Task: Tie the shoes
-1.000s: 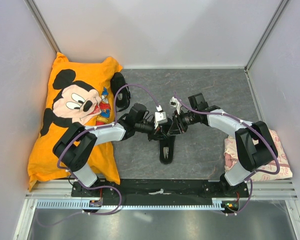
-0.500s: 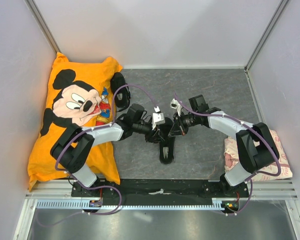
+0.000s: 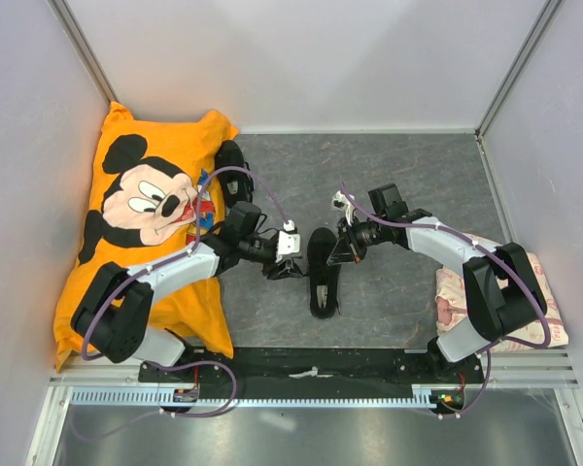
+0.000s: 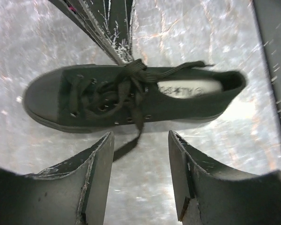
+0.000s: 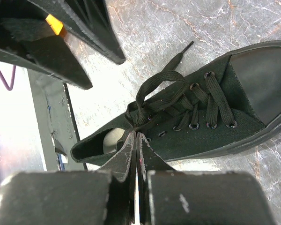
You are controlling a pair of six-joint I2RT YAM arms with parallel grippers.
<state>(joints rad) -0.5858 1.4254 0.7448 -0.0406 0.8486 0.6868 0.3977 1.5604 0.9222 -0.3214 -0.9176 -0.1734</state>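
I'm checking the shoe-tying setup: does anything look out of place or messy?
The laces on the centre shoe are a loose tangle, with one end trailing over its side onto the table. The other shoe lies far back beside the orange pillow, well apart from its mate.

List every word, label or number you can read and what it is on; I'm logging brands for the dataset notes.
No text reads clearly.
Insole label of the shoe: dark print, too blurred to read.
Orange pillow: cartoon picture, no words visible.
Pink cloth: pattern too small to read.
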